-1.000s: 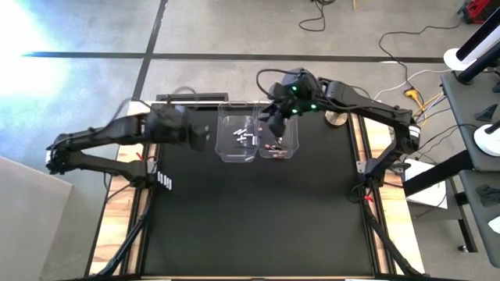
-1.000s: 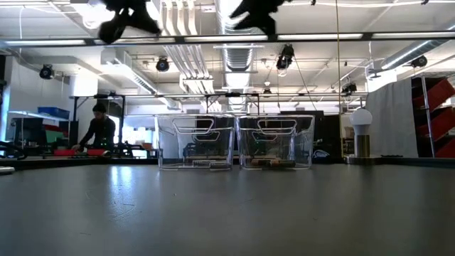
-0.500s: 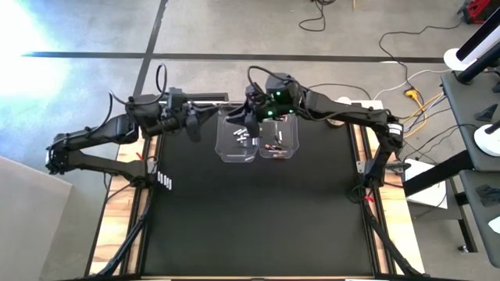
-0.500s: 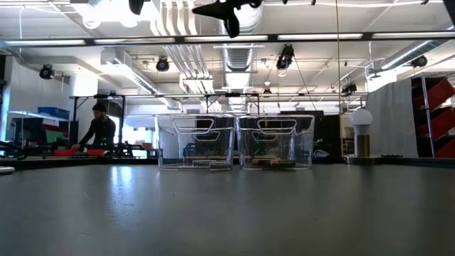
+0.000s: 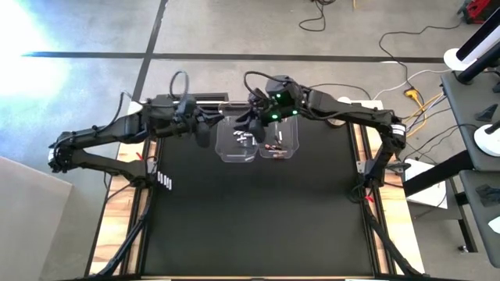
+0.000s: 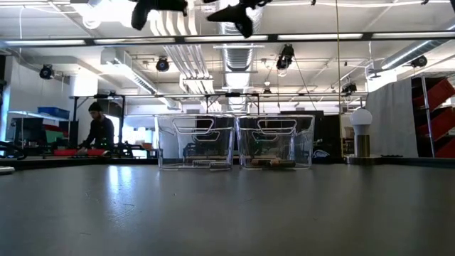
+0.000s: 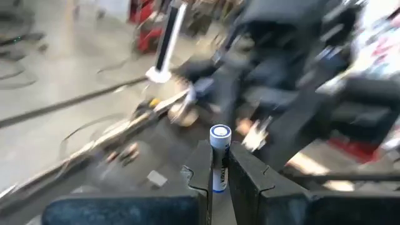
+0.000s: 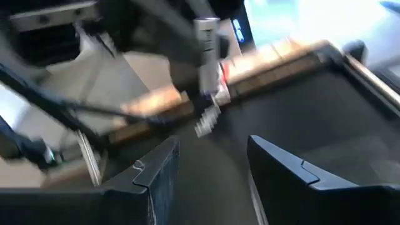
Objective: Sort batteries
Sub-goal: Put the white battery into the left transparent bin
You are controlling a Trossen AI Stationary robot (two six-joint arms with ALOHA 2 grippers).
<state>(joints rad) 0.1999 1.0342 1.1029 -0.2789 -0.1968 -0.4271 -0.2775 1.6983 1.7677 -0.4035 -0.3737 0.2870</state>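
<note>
High view: both arms reach in over the far edge of the black table (image 5: 250,211). The left gripper (image 5: 205,131) sits just left of the left bin (image 5: 237,140); the right gripper (image 5: 248,123) is above that bin's far rim. The two grippers are near each other. Two clear bins stand side by side, touching. The left bin holds silvery-white batteries (image 5: 244,137); the right bin (image 5: 280,140) holds dark ones with reddish ends (image 5: 273,147). A round knob (image 5: 337,119) rests near the table's far right edge.

Low view: both bins stand on the table, the left bin (image 6: 194,141) and right bin (image 6: 275,141). Both grippers hang high above them at the picture's top, the left one (image 6: 155,6) and the right one (image 6: 238,13), well clear of the bins. The knob (image 6: 362,131) stands to the right. A person (image 6: 98,131) bends over a bench in the room behind.

Left wrist view: the left gripper (image 7: 217,172) is clamped on a silvery-white battery (image 7: 219,156), held upright between the fingers with its blue-ringed end up. The right arm fills the blurred background.

Right wrist view: the right gripper (image 8: 209,159) has its fingers apart, nothing between them. Beyond, the held battery (image 8: 205,47) shows upright in the left gripper.
</note>
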